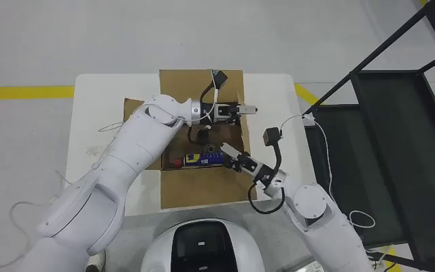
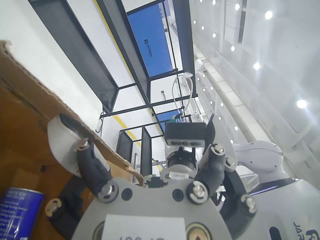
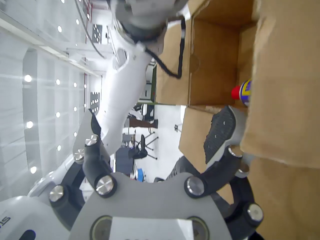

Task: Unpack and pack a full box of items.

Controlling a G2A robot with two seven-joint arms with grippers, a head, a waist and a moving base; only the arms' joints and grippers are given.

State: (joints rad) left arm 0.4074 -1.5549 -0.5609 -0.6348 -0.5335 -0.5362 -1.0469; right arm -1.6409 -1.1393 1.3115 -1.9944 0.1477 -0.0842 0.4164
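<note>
Cardboard box [image 1: 204,190]: corrugated, all flaps but the upright right one splayed out, on white table [image 1: 95,88], frame centre. Blue cylindrical can [image 1: 198,160], red cap, lies inside by lower wall. Left gripper [image 1: 245,109] spread astride right rim. Right gripper [image 1: 224,149] released, just beside can.

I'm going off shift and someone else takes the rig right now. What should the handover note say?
Left gripper: open, empty, at the right wall of the open cardboard box.
Right gripper: open, empty, at the same wall, nearer the robot.
Blue spray can: lying on its side inside the box.
Done: all box flaps but the right one opened.
Left: can not yet taken out; unpacking and repacking remain.
</note>
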